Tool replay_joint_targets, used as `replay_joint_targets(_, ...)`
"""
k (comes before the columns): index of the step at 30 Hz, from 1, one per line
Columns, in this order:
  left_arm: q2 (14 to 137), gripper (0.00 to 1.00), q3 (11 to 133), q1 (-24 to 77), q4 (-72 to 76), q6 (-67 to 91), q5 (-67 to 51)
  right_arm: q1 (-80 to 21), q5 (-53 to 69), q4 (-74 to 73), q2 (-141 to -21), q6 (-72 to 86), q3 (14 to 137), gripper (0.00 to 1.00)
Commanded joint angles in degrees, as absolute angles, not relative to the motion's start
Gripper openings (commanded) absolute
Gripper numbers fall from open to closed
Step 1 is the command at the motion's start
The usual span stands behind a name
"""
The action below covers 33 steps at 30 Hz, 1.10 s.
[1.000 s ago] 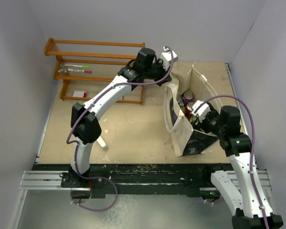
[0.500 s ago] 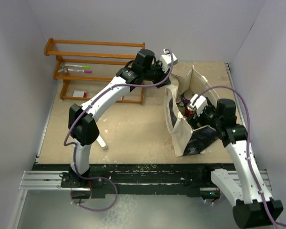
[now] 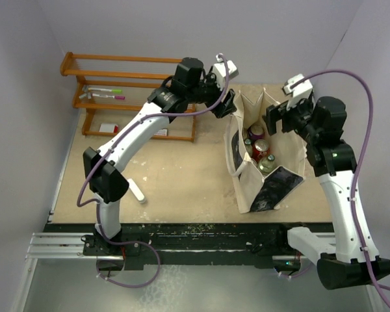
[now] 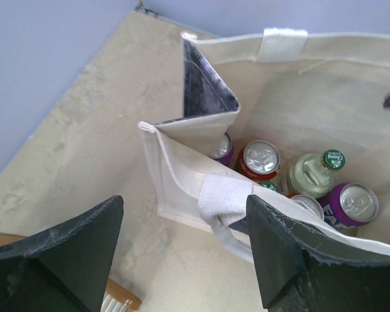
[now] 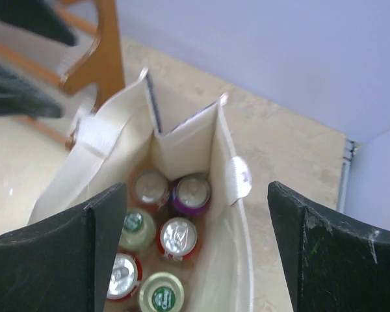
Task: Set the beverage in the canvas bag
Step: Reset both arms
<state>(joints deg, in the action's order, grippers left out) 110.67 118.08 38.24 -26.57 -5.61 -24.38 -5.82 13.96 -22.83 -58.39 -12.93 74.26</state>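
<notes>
The cream canvas bag (image 3: pixel 252 190) stands open at the right of the table, its dark print facing front. Several beverages stand inside: a red can (image 3: pixel 260 148), a green-capped bottle (image 3: pixel 268 162) and a purple can (image 5: pixel 192 193). My left gripper (image 3: pixel 226 106) hovers open by the bag's back left corner. In the left wrist view the white handle (image 4: pixel 224 198) lies between its spread fingers (image 4: pixel 279 253), which do not close on it. My right gripper (image 3: pixel 276 120) is open and empty above the bag's back right rim, looking down on the cans (image 5: pixel 177 236).
A wooden rack (image 3: pixel 130 84) stands at the back left with markers (image 3: pixel 104 93) on a rail and a small card (image 3: pixel 108 128) below. A white object (image 3: pixel 138 193) lies near the left arm's elbow. Walls close in on three sides.
My left gripper's jaws have gone from shut to wide open at the bag's rim. The right gripper has lifted out of the bag toward the back right.
</notes>
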Motion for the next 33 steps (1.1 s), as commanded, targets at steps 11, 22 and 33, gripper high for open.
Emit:
replay_joint_targets(11,88.0,0.99,109.3,23.5,-30.1,-5.4,-2.4,-5.6,-18.7,-28.4,-66.0,-2.7,94.9,1.00)
replay_joint_targets(22,81.0,0.99,103.4,22.4,-41.0,-13.3,5.0,-5.6,-10.3,-35.6,-65.2,-6.6,101.1,1.00)
replay_joint_targets(33,68.9,0.99,99.0,17.6,-38.0,-13.8,5.2,-5.6,-3.5,-44.2,-65.8,-13.4,108.6,1.00)
